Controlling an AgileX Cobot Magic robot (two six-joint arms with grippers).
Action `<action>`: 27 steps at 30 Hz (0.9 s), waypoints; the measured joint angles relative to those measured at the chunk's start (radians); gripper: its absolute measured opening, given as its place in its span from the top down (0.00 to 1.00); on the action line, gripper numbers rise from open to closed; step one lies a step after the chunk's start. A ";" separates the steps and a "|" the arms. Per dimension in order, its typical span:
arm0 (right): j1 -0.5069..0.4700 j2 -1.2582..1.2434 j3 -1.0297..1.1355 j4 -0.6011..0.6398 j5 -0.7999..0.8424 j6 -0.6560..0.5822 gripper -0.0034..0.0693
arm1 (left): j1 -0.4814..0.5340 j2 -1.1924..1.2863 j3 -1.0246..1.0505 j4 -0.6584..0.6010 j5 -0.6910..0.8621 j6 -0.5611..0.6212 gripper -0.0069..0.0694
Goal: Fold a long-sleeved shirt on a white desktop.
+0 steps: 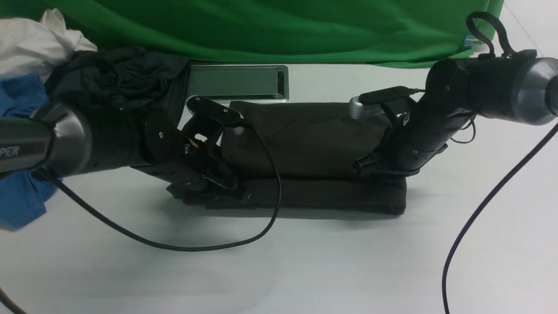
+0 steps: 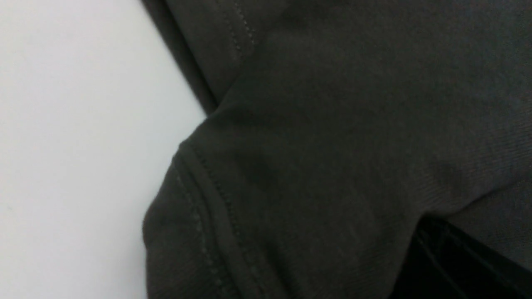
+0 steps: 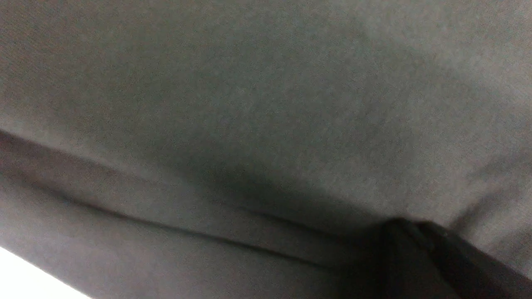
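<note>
Long-sleeved shirt (image 1: pixel 305 139) lies folded into a wide band at bench (image 1: pixel 305 261) centre, near edge doubled over. My left gripper (image 1: pixel 218 181) is down on its 9 o'clock end, my right gripper (image 1: pixel 370 168) at its 3 o'clock end (cloth fills both wrist views; both grippers are shut). Grey hatch (image 1: pixel 237 83) at 12 o'clock. Dark, blue and white garments (image 1: pixel 43 69) heaped at 10 o'clock.

Looks like a robot lab or recording studio, not a home: green cloth backdrop (image 1: pixel 279 30) hung along the far edge, wide white desktop (image 1: pixel 327 270) with a metal-rimmed cable hatch (image 1: pixel 237 83), loose black cables (image 1: pixel 174 244) trailing across, spare garments (image 1: pixel 39 48) heaped far left.
</note>
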 joint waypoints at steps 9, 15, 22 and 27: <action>-0.009 -0.218 0.012 -0.038 0.061 0.045 0.90 | 0.001 -0.231 -0.060 0.048 0.027 -0.043 0.89; -0.009 -0.489 0.028 -0.110 0.213 0.088 0.89 | 0.001 -0.543 -0.046 0.025 0.029 -0.043 0.89; -0.009 -0.955 0.248 -0.129 0.261 0.122 0.87 | 0.001 -1.074 0.200 0.008 0.000 -0.041 0.89; -0.009 -1.217 0.450 -0.129 0.272 0.179 0.87 | 0.001 -1.357 0.418 -0.056 -0.015 -0.030 0.89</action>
